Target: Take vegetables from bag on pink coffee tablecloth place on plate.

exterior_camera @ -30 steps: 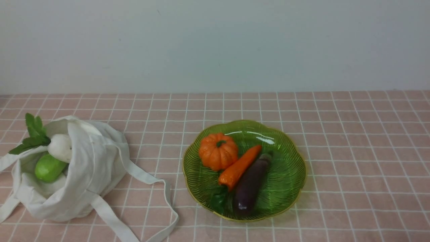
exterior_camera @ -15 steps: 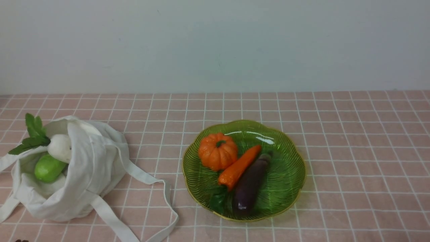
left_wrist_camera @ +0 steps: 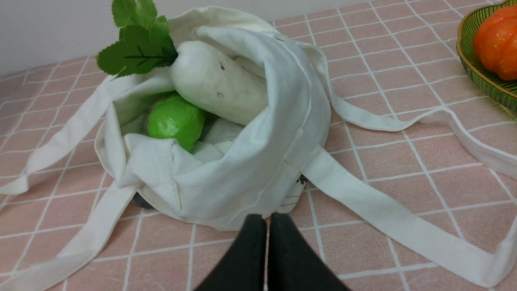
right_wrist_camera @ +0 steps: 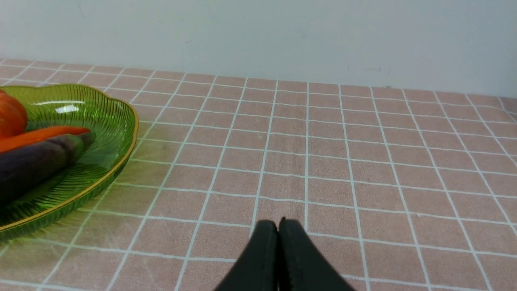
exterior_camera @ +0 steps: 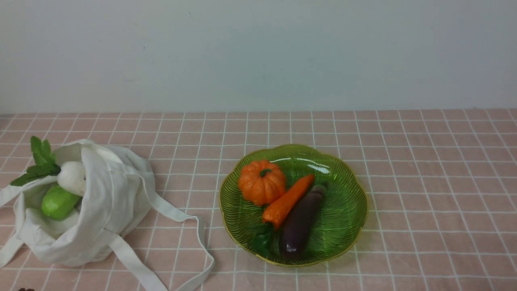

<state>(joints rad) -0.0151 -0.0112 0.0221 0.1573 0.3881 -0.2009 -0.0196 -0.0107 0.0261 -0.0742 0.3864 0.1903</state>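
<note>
An off-white cloth bag lies open at the left on the pink tablecloth. Inside it rest a white radish with green leaves and a light-green gourd. On the green plate at centre lie the orange pumpkin, the carrot and the dark eggplant. My left gripper is shut and empty, just short of the bag's near side. My right gripper is shut and empty over bare cloth, right of the plate.
The bag's long straps trail over the cloth toward the plate. A pale wall closes off the back edge of the table.
A dark tip has crept in at the front view's bottom left corner since a second ago. The bag, plate and vegetables lie as before.
</note>
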